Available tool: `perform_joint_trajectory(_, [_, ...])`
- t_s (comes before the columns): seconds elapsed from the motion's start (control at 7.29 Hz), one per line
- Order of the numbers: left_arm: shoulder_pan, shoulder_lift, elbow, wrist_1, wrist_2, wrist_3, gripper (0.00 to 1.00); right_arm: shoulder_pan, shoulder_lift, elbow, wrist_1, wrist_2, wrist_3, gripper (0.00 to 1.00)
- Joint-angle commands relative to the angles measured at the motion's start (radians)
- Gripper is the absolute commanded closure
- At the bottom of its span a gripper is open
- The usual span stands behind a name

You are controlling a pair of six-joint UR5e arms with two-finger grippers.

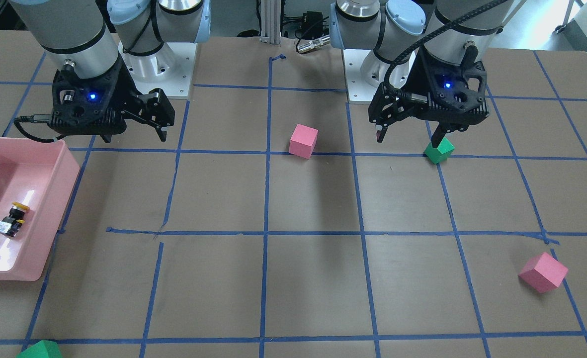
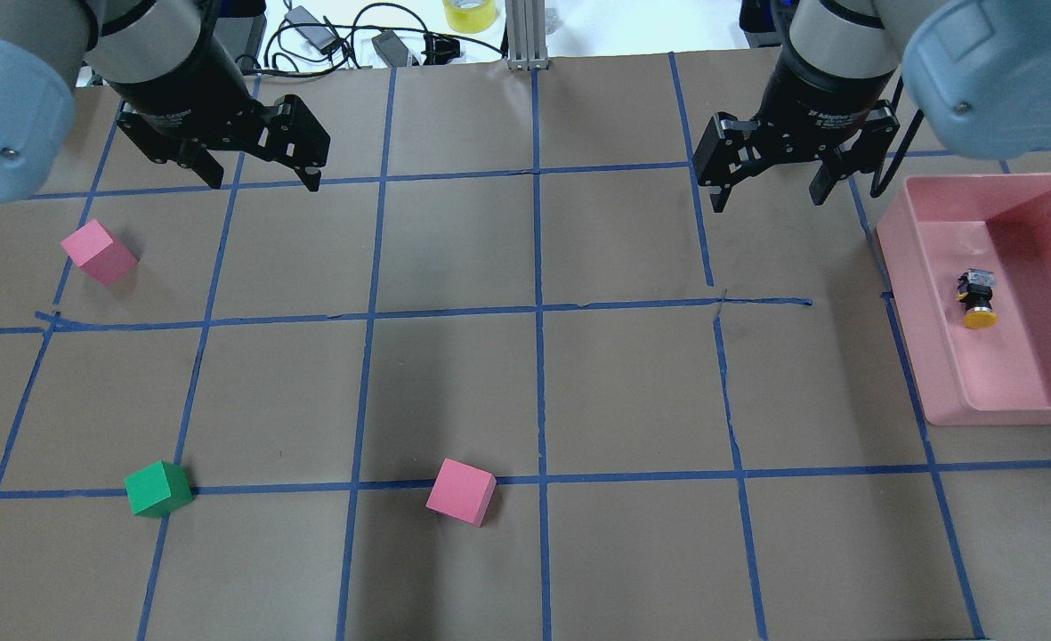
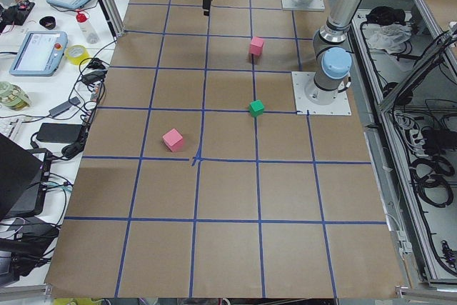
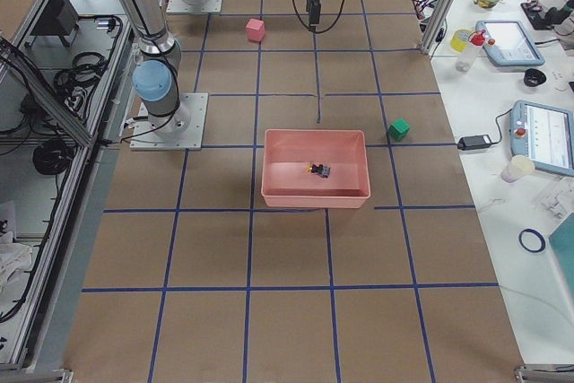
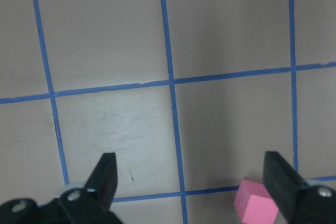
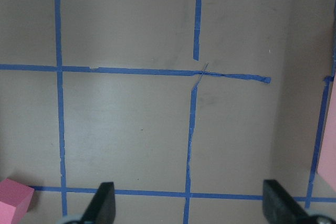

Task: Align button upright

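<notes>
The button (image 2: 977, 298) lies on its side on the floor of a pink tray (image 2: 1006, 417), its yellow cap toward the robot's side and its silver base away. It also shows in the front view (image 1: 12, 219) and the right side view (image 4: 317, 169). My right gripper (image 2: 767, 201) hangs open and empty above the table, left of the tray and apart from it. My left gripper (image 2: 262, 182) hangs open and empty over the table's left part. Both wrist views show open fingers over bare paper: the left gripper (image 5: 191, 177), the right gripper (image 6: 189, 200).
The brown table has a blue tape grid. A pink cube (image 2: 98, 252) lies at the left, a green cube (image 2: 158, 489) and another pink cube (image 2: 461, 491) nearer the robot. A second green cube (image 1: 40, 350) sits at the front view's bottom left edge.
</notes>
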Motion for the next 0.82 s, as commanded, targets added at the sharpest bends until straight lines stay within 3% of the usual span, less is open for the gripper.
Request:
perform_joint_trajectory(0.0, [-0.001, -0.001, 0.000, 0.000, -0.001, 0.000, 0.00, 0.000, 0.000, 0.005, -0.003, 0.002, -0.001, 0.00])
perform_joint_trajectory(0.69, [0.000, -0.001, 0.000, 0.000, 0.000, 0.002, 0.00, -0.009, 0.011, 0.015, -0.001, 0.009, -0.026, 0.00])
